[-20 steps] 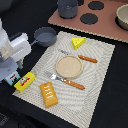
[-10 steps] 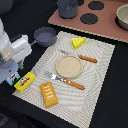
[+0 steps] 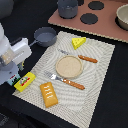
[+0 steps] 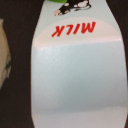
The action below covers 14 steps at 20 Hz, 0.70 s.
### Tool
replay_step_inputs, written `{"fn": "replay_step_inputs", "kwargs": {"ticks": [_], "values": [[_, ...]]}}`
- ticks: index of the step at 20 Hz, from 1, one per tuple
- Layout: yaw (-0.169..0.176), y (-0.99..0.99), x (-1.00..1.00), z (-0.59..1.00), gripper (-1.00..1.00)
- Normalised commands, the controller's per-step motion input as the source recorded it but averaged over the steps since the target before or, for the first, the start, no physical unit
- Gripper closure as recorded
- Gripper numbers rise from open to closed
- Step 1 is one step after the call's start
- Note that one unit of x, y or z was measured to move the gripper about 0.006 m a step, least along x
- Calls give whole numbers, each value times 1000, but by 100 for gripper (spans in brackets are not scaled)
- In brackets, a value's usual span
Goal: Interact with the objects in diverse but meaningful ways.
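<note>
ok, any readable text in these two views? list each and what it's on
"MILK": red capitals on the white carton filling the wrist view, upside down as shown.
The yellow red-labelled box in the exterior view has a printed label, too small and blurred to read.
No other text shows in either view.

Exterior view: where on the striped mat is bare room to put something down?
Bare mat lies on the exterior view's right, beyond the plate and knife. It is crowded around the fork, bread and yellow box.
</note>
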Motion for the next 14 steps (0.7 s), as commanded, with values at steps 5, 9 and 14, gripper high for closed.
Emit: {"fn": "replay_step_inputs", "kwargs": {"ticks": [5,9,14], "values": [[8,107,-560,-7,-100],[12,86,-576,-32,-100],[12,101,-607,-89,-100]]}}
